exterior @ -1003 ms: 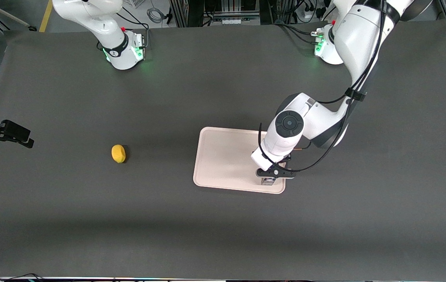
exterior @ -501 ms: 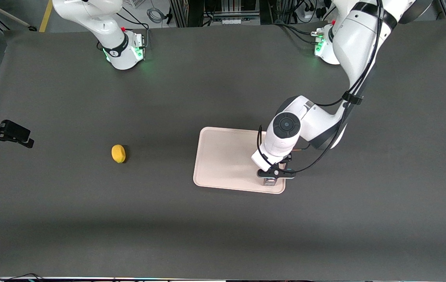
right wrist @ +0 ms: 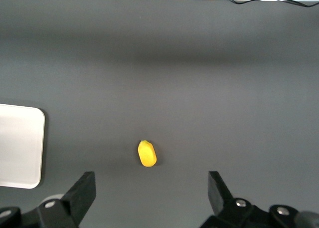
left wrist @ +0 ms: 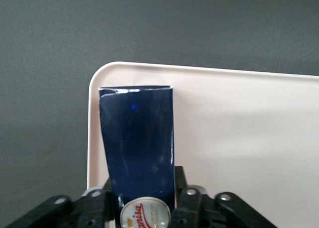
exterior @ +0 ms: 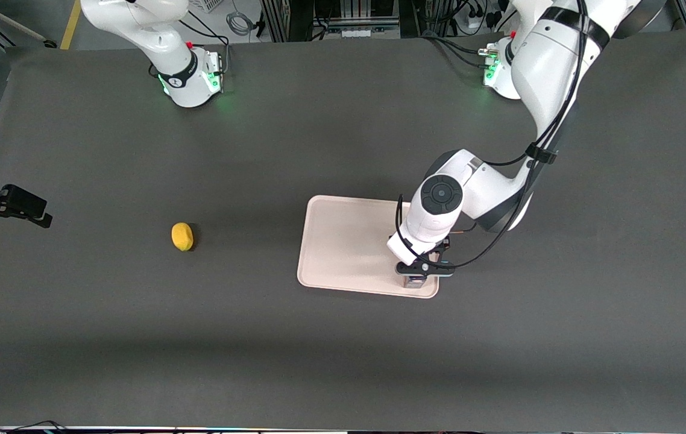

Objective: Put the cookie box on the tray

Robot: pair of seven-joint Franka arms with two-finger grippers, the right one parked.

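Note:
The dark-blue cookie box [left wrist: 137, 143] with a round white-red logo stands on end between the black fingers [left wrist: 187, 203] of my left gripper [left wrist: 144, 210], which is shut on it. The box's lower end is over, or on, a corner of the pale pinkish tray [left wrist: 239, 138]; I cannot tell whether it touches. In the front view the gripper [exterior: 418, 278] hangs over the tray [exterior: 343, 241] at the corner nearest the front camera, toward the working arm's end. Only a sliver of the box [exterior: 413, 281] shows there under the wrist.
A small yellow rounded lump [exterior: 182, 236] lies on the dark table mat toward the parked arm's end, well apart from the tray. The right wrist view shows that lump [right wrist: 147, 153] and one end of the tray [right wrist: 20, 145].
The gripper and box stay over the same tray corner, sinking only a trace. The arm's upper links have shifted slightly.

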